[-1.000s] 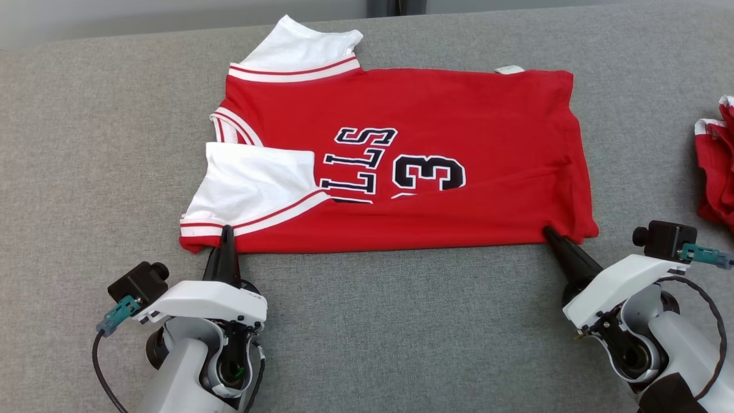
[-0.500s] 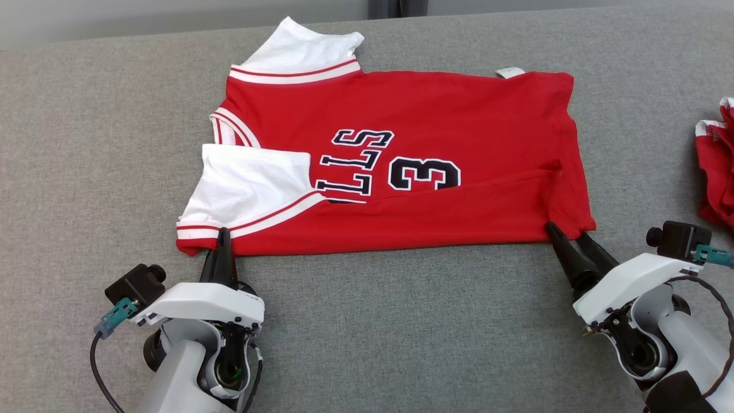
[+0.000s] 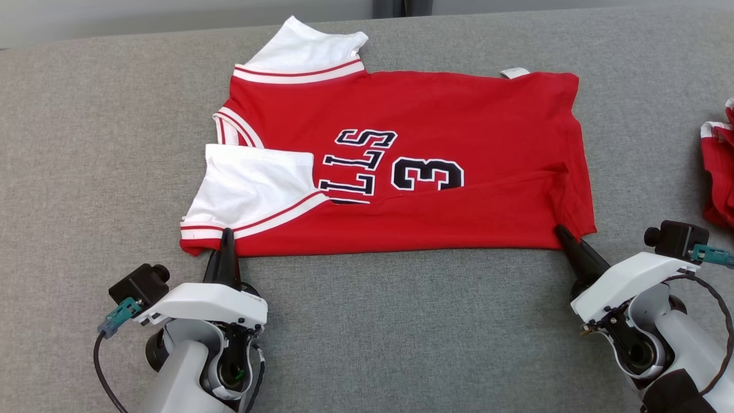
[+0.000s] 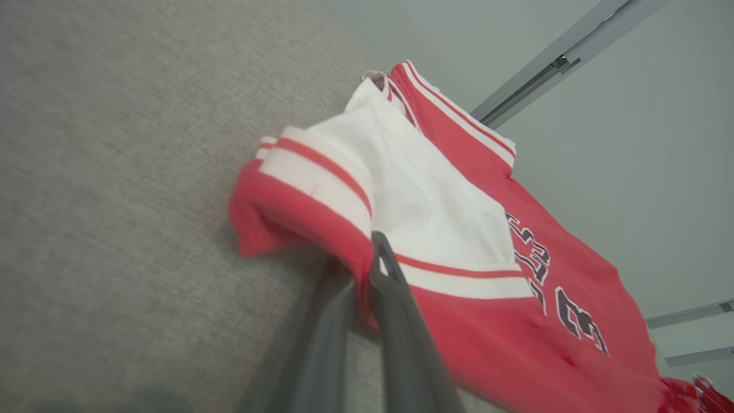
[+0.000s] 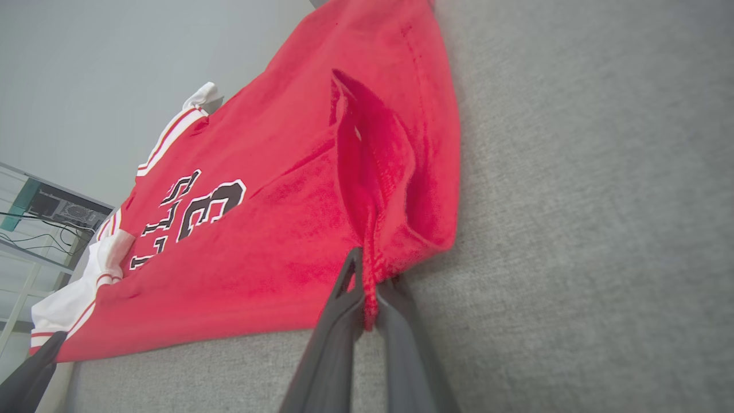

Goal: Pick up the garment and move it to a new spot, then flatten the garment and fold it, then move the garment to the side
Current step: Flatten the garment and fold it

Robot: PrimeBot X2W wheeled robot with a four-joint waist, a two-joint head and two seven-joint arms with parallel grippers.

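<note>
Nearest the robot, the L claw [image 3: 227,235] & the R claw [image 3: 562,234] both point up the head view, over the grey table [image 3: 401,321]. Both tips sit at the near edge of the shirt [image 3: 413,109].

The L claw is squeezed tight on the shirt's near L corner, just under the near white sleeve [image 3: 252,183] w/ its red stripes. In the L wrist view the red edge goes in btw the two dark fingers [image 4: 395,298] and is pinched there, lifted a bit off the table.

The R claw is squeezed tight on the near R corner, at the bottom hem. In the R wrist view the red cloth bunches into a fold that runs down into the closed tips.

The shirt lies mostly flat in the middle of the table, turned sideways: neck to the robot's L, hem to the R. Its near long side is folded over onto the front & hides part of the dark letters and the big 3 [image 3: 427,173].

Farther back, the far white sleeve [image 3: 304,49] sticks out at the L. A small white tag [image 3: 514,72] peeks out at the far edge. Another red cloth [image 3: 719,172] sits at the R edge, well apart from the shirt.
</note>
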